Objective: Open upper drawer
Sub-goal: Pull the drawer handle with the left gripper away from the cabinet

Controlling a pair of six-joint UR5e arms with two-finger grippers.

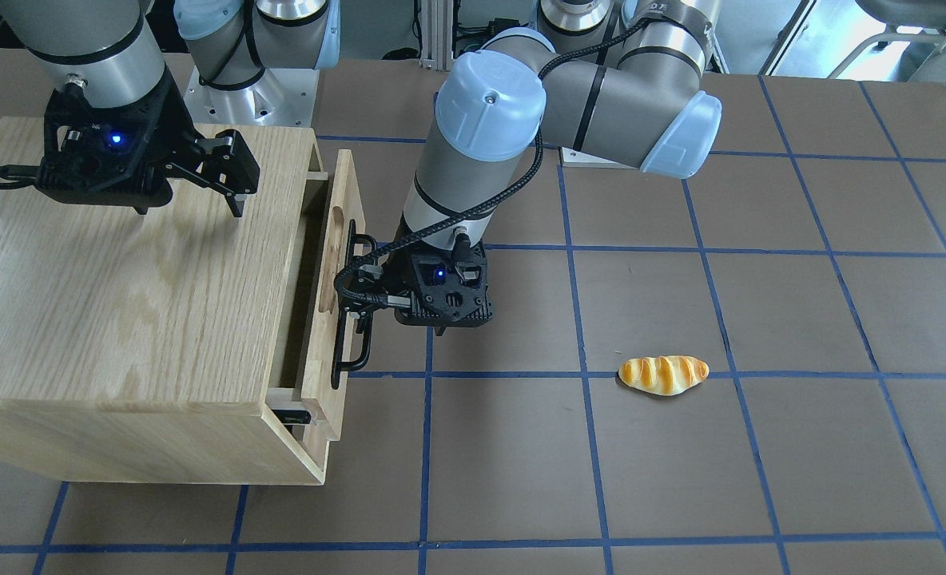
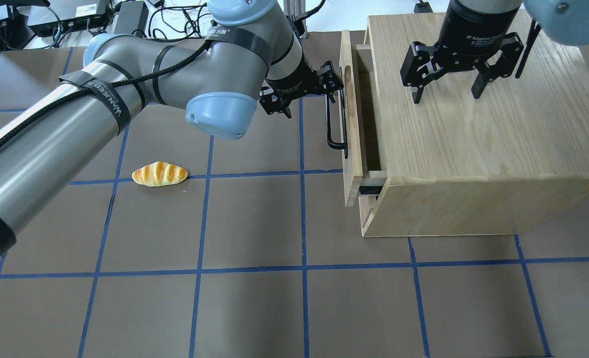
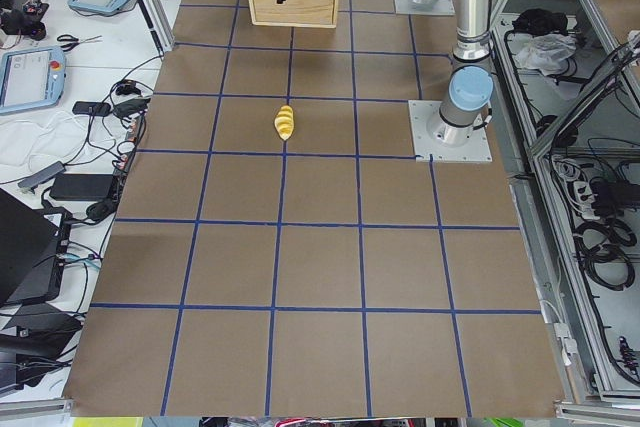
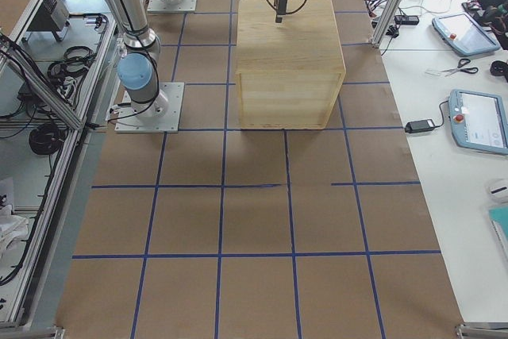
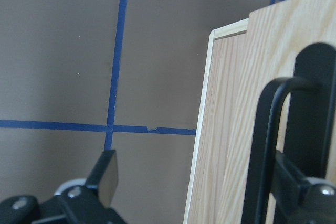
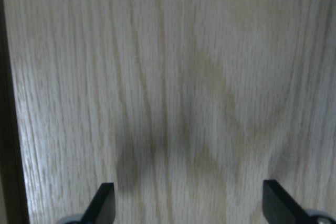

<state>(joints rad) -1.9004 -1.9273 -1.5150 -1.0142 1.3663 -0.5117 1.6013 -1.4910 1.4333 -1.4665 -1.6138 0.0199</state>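
— Where's the upper drawer (image 2: 354,164)?
— Partway out of the oak cabinet (image 2: 473,159). Its black bar handle (image 2: 329,124) sits between the spread fingers of the left gripper (image 5: 197,166), against one.
— And the right gripper (image 2: 446,94)?
— Fingers apart, above the cabinet top. A bread roll (image 2: 159,174) lies well apart on the table.

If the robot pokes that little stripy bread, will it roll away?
The bread looks glossy, like a toy, so it is probably light and may skid on the table. It is long with tapered ends, so a sideways push might roll it a little; an end push would likely spin it.
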